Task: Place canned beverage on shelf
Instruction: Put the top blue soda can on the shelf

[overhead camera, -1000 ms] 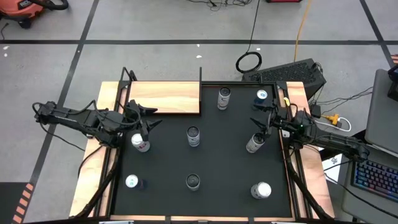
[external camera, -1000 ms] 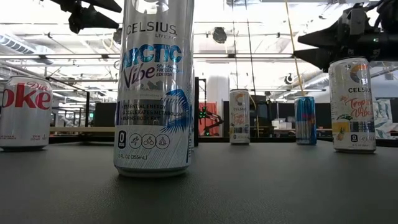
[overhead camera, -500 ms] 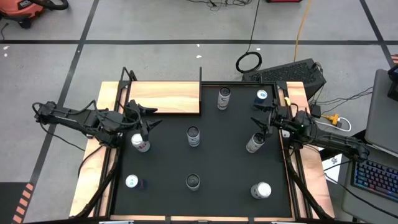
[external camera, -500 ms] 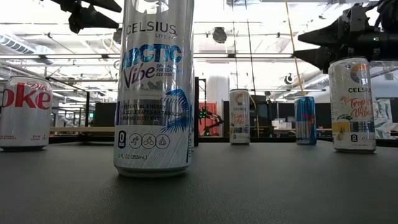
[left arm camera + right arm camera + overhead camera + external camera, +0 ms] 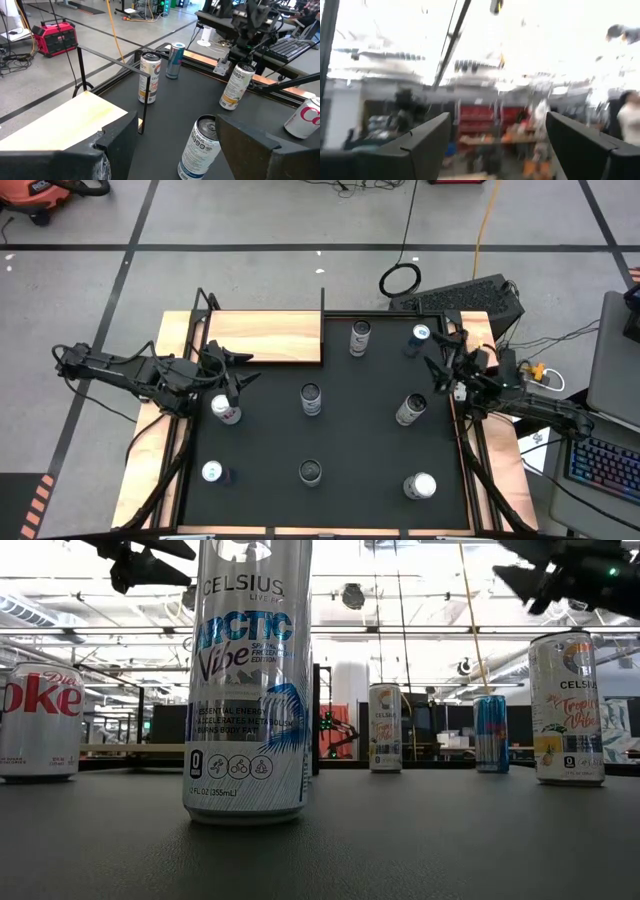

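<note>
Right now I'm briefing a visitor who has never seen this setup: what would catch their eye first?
Probably the cans standing scattered over the black mat, with the tall Celsius can looming closest in the low view. Next, the bare light-wood shelf at the mat's far left corner. Then the two dark arms at either side: the left gripper near the shelf, the right gripper open at the right edge.

This is a robotics lab or workshop hall: a grey concrete floor [image 5: 250,220] marked with black tape lines, cables [image 5: 487,220] trailing across it, and a keyboard [image 5: 600,465] beside the table [image 5: 330,440]. The low view shows high ceilings with strip lights and exposed ducting
</note>
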You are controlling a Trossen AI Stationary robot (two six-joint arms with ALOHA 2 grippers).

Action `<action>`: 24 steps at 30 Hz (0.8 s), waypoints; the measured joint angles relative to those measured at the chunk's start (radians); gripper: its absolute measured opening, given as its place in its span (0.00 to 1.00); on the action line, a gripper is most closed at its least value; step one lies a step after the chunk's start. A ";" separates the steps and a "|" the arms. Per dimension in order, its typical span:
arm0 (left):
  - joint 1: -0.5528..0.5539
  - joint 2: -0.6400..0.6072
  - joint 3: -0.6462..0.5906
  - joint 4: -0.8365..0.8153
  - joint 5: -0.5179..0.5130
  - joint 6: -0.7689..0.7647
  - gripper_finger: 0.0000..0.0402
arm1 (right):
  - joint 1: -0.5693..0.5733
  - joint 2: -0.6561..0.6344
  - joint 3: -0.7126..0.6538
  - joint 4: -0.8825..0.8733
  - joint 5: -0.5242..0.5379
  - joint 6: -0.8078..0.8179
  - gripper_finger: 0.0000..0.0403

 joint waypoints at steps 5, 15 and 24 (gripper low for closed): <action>0.000 0.000 0.000 0.000 0.000 0.000 0.67 | 0.000 0.000 0.000 0.049 -0.034 -0.008 0.77; 0.000 0.000 0.000 0.000 0.000 0.000 0.67 | 0.001 0.000 0.000 -0.018 -0.145 0.088 0.77; 0.000 0.000 0.000 0.000 0.000 0.000 0.67 | 0.001 0.000 0.000 -0.001 -0.143 0.026 0.77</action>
